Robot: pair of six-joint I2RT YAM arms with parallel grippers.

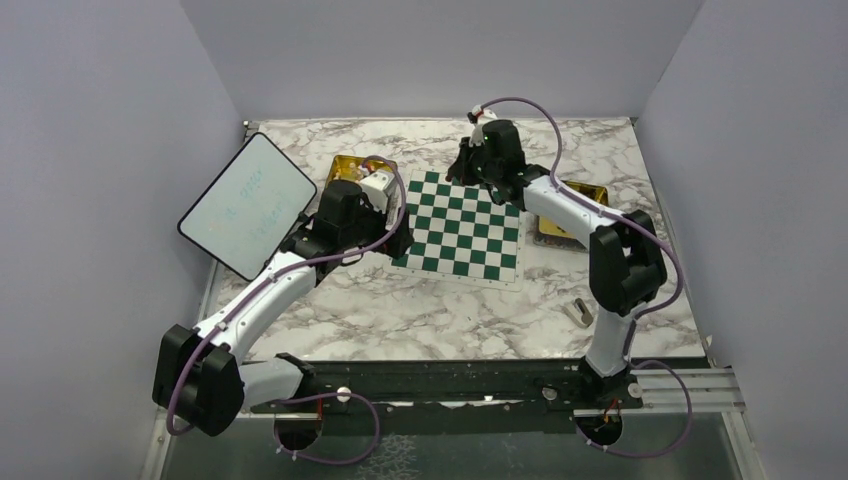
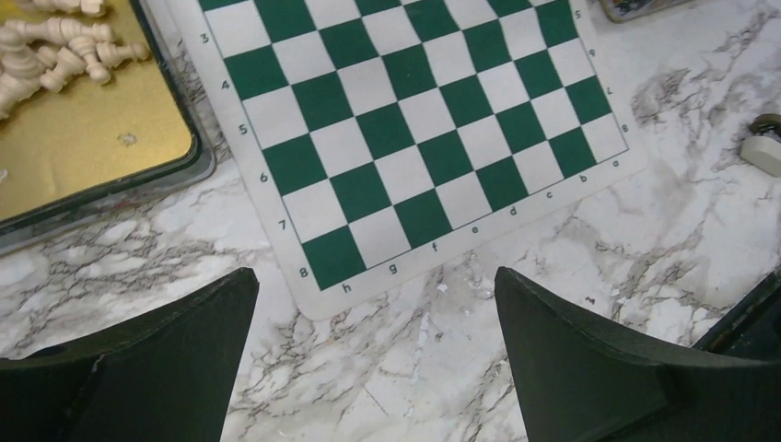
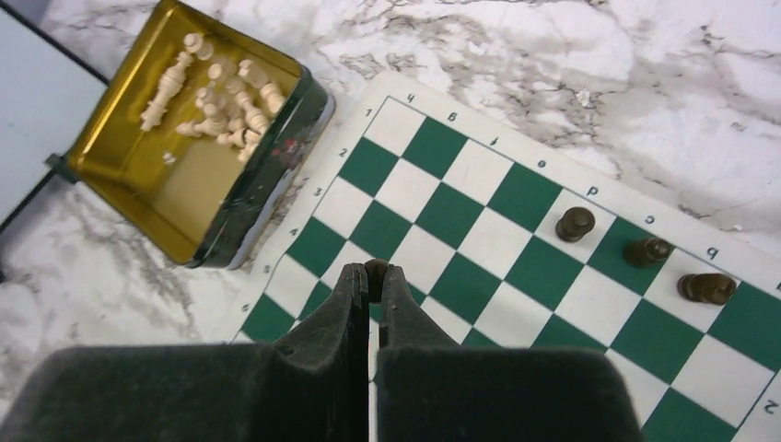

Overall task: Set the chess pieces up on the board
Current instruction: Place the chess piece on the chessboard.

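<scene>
From above, the flat chessboard mat of dark green and white squares [image 1: 462, 228] lies in the middle of the marble-patterned bench [image 1: 400, 310]. The left fingers [image 1: 392, 240] sit at its left edge and the right fingers [image 1: 466, 172] over its far edge. A gold rectangular tin [image 1: 350, 165] stands just beside the board on the left and a second gold tin [image 1: 572, 218] on the right. A rounded white tablet [image 1: 248, 205] sits far left, and a small grey block [image 1: 580, 312] lies near the right arm's base.

The left wrist camera shows the left fingers [image 2: 184, 350] spread wide with nothing between them, above bare marble just off a corner of the board [image 2: 414, 120]. No pieces stand on the squares seen here. The pale cream chess pieces [image 2: 55, 46] lie heaped in a corner of the gold tin [image 2: 101, 138].

The right wrist camera shows the right fingers [image 3: 373, 285] pressed together above the board [image 3: 460, 212]. A small dark rounded bit peeks out at their tips, and I cannot tell what it is. Three dark brown chess pieces [image 3: 646, 250] are on neighbouring squares of the board's edge row. The cream pieces [image 3: 216, 92] lie jumbled in the tin [image 3: 267, 198] beside the board.
</scene>
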